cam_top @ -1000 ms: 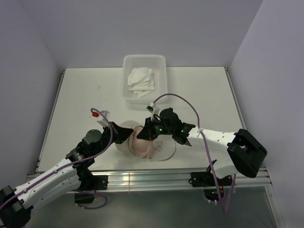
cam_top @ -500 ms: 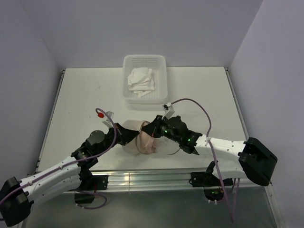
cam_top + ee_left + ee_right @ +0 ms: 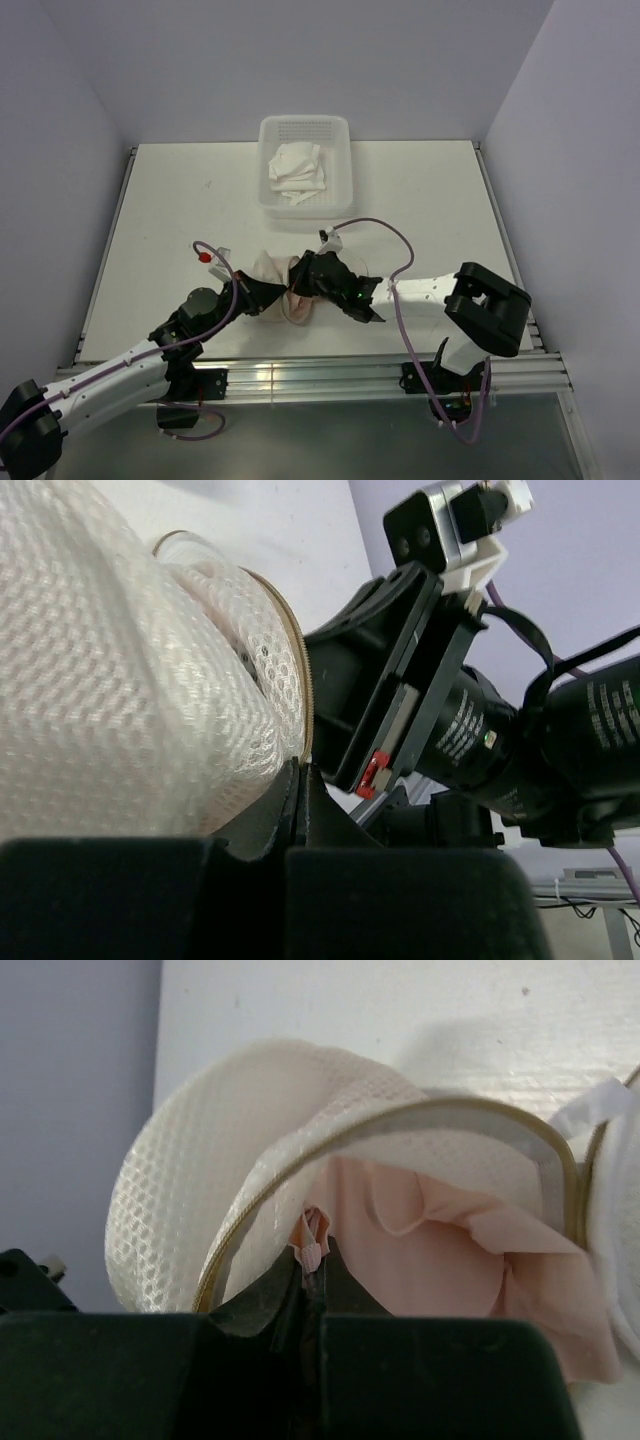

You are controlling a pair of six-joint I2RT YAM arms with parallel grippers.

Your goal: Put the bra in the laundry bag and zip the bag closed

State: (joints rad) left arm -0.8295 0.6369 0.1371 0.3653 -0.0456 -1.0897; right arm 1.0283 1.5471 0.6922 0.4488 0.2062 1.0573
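The laundry bag (image 3: 275,268) stands bunched between my two grippers near the table's front. In the left wrist view its pale mesh (image 3: 120,680) bulges with something white inside; I cannot make out the bra as a separate thing. My left gripper (image 3: 300,772) is shut on the bag's zip-edged rim (image 3: 303,690), seen from above (image 3: 266,296). My right gripper (image 3: 315,1260) is shut on a small pink tab at the bag's rim, seen in the right wrist view. Smooth peach fabric (image 3: 450,1250) shows under the gold-edged rim (image 3: 400,1118).
A white perforated basket (image 3: 263,150) with white garments (image 3: 298,170) stands at the back middle. The right arm's black body (image 3: 400,690) is close against the bag. The aluminium rail (image 3: 330,375) runs along the table's front edge.
The right arm folded in and its gripper moved left onto the bag. The bag's round flap, lying flat on the right before, is now pulled up and the bag bunched between both grippers.
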